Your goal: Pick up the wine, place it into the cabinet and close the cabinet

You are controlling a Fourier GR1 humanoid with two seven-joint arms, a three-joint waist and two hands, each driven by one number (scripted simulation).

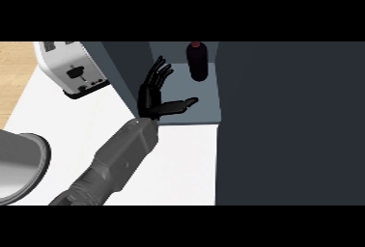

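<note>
My left robot hand hung open inside the cabinet, the wine apart at one o'clock.

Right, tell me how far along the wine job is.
Done: the wine bottle stands upright inside the cabinet. In hand: nothing; the one visible hand, open, is inside the cabinet beside the bottle, apart from it. Left: closing the cabinet, which looks open, its dark door at the right.

One head view looks steeply down, fairly near, on the white counter and cabinet.
</note>
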